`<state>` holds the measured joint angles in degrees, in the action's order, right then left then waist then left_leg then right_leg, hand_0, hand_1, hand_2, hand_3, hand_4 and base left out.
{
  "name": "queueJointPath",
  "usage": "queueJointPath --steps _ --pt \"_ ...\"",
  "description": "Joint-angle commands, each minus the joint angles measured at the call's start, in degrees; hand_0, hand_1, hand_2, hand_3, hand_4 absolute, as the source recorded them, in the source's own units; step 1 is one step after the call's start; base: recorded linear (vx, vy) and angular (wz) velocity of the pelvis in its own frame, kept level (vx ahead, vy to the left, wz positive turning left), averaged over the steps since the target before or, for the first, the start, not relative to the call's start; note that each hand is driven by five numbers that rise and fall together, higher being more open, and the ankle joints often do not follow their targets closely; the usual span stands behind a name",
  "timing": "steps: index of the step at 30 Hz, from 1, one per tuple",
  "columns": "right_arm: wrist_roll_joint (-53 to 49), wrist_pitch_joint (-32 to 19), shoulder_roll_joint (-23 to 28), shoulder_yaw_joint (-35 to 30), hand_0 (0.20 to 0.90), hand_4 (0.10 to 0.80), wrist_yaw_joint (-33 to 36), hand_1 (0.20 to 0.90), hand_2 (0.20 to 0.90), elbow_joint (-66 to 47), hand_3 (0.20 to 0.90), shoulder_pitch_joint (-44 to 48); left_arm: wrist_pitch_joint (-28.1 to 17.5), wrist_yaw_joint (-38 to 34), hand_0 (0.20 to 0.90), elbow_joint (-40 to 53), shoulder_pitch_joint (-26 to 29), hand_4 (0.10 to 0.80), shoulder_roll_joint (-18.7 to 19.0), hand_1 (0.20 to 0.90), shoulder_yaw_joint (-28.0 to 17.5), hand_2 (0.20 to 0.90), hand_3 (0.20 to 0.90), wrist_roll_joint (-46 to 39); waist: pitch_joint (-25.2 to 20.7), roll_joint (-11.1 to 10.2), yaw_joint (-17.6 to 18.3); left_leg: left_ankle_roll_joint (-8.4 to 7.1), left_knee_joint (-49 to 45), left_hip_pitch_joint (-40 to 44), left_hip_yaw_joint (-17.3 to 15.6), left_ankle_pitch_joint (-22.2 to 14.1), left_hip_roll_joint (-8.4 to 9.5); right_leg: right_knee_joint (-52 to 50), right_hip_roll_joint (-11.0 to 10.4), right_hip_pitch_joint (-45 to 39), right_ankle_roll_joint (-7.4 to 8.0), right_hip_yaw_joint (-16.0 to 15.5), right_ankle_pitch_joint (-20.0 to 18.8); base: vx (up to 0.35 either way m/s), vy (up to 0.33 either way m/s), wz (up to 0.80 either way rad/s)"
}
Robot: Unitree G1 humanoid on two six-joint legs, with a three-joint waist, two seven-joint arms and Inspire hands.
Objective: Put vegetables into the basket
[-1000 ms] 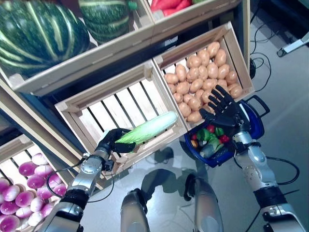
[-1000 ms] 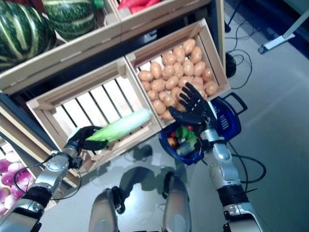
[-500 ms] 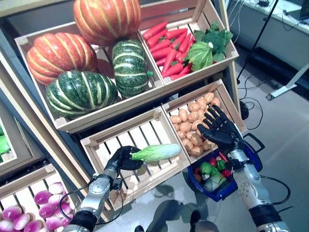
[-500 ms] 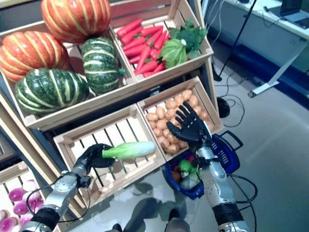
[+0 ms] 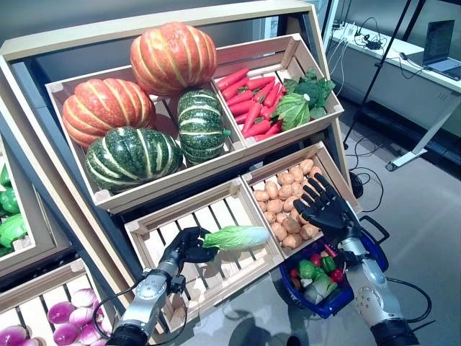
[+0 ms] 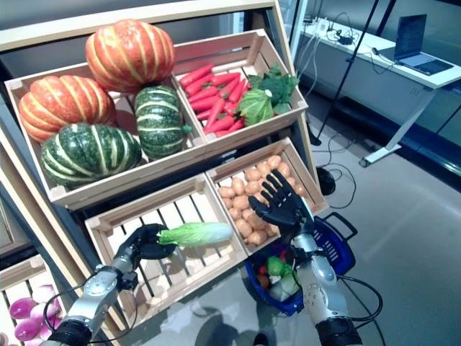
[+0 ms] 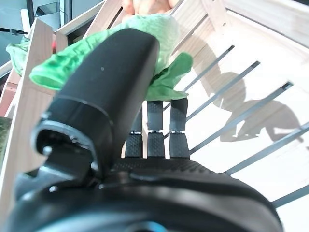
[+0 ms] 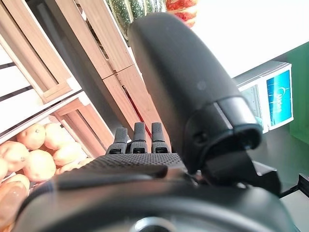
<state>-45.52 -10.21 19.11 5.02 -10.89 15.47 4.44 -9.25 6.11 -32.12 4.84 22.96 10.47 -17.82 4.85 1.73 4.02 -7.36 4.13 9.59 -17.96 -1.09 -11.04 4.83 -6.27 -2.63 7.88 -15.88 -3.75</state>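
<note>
Basket (image 5: 374,249): blue, on the floor below the potato crate, by the right arm; holds red and green vegetables.
Left hand (image 5: 186,246): fingers curled round the green leafy end of a cabbage (image 5: 238,236).
Cabbage: lifted over the bare slatted crate (image 5: 194,216), pale end pointing toward the potato crate (image 5: 328,155); not in the basket.
Right hand (image 5: 325,209): fingers straight and spread, palm bare, raised over the potatoes (image 5: 282,194) and above the basket.
Upper shelf, left crate: pumpkins (image 5: 173,54), orange and green striped.
Upper shelf, right crate: carrots (image 5: 252,97) with leafy greens (image 5: 302,101).
</note>
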Motion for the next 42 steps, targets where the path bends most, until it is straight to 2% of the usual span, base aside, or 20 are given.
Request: queueJointPath --steps 1,14,18,26,31,33,34,37,42 --pt "-3.52 -3.67 -1.03 -2.90 0.900 0.800 -4.37 0.900 0.900 -1.75 0.900 4.10 -11.45 1.24 0.300 6.73 7.34 0.400 1.23 0.300 -3.28 0.300 0.300 -3.97 -3.46 -1.06 0.95 2.60 -0.04 -4.45 1.48 3.03 3.76 -1.50 0.95 -1.49 -0.82 3.60 2.08 0.005 -0.004 0.04" --pt "-3.83 -3.58 -1.35 -2.60 0.900 0.800 -3.93 0.900 0.900 0.51 0.900 3.77 -12.07 2.70 0.300 8.26 8.95 0.400 3.15 0.300 -4.92 0.300 0.300 -7.48 -3.57 -0.96 0.84 2.71 0.17 -3.77 2.06 2.69 4.11 -1.34 0.76 -2.20 -0.77 3.45 2.28 0.000 0.000 0.00" --pt "-3.50 -3.64 -1.40 -2.58 0.900 0.800 -3.80 0.900 0.900 0.66 0.900 3.81 -13.02 2.54 0.300 11.57 9.22 0.400 3.88 0.300 -6.38 0.300 0.300 -7.91 -3.45 -0.90 0.63 2.70 0.10 -3.64 2.26 2.66 4.21 -1.40 0.69 -2.37 -0.79 3.61 2.35 0.000 0.000 0.00" --pt "-1.07 -4.53 -1.16 -2.26 0.900 0.800 -4.02 0.900 0.900 0.28 0.900 4.27 -11.57 3.39 0.300 16.33 10.19 0.400 4.12 0.300 -6.63 0.300 0.300 -9.79 -3.52 -1.00 0.30 2.75 0.16 -3.50 2.90 2.41 4.39 -1.27 0.77 -2.74 -0.87 3.61 2.55 0.001 0.001 0.01" --pt "18.83 -11.68 2.41 -1.41 0.900 0.800 -0.41 0.900 0.900 -2.21 0.900 4.63 -10.43 3.30 0.300 18.14 10.46 0.400 4.51 0.300 -7.06 0.300 0.300 -9.70 -3.47 -1.14 0.35 2.75 0.17 -3.48 3.17 2.40 4.41 -1.38 0.73 -2.75 -0.84 3.72 2.63 0.000 0.000 0.00" --pt "33.37 -14.35 7.95 -1.01 0.900 0.800 5.28 0.900 0.900 -5.24 0.900 4.81 -9.88 3.27 0.300 19.14 10.42 0.400 5.73 0.300 -7.29 0.300 0.300 -9.22 -3.36 -1.31 0.55 2.74 0.18 -3.51 3.29 2.41 4.43 -1.47 0.76 -2.63 -0.76 3.89 2.60 -0.039 -0.010 0.07" --pt "44.31 -15.80 12.59 -1.13 0.900 0.800 10.95 0.900 0.900 -8.01 0.900 5.40 -9.37 3.33 0.300 19.84 10.41 0.400 6.75 0.300 -7.33 0.300 0.300 -9.50 -3.24 -1.37 0.71 2.71 0.16 -3.60 3.34 2.49 4.45 -1.53 0.79 -2.47 -0.70 4.05 2.54 -0.053 -0.007 0.10" --pt "56.43 -14.90 20.64 -1.23 0.900 0.800 17.82 0.900 0.900 -13.56 0.900 8.73 -9.04 3.16 0.300 19.94 10.53 0.400 8.15 0.300 -6.90 0.300 0.300 -10.12 -2.90 -1.49 0.88 2.70 0.04 -3.62 3.31 2.42 4.53 -1.82 1.01 -2.33 -0.69 4.58 2.69 -0.048 -0.001 0.07" --pt "69.04 -13.40 25.96 0.88 0.900 0.800 23.09 0.900 0.900 -17.60 0.900 12.98 -9.49 3.12 0.300 18.64 11.02 0.400 8.16 0.300 -6.14 0.300 0.300 -10.94 -2.95 -1.65 0.83 2.78 0.16 -3.15 3.21 2.14 4.71 -1.92 1.20 -2.57 -0.52 5.14 2.96 -0.008 0.005 -0.05"
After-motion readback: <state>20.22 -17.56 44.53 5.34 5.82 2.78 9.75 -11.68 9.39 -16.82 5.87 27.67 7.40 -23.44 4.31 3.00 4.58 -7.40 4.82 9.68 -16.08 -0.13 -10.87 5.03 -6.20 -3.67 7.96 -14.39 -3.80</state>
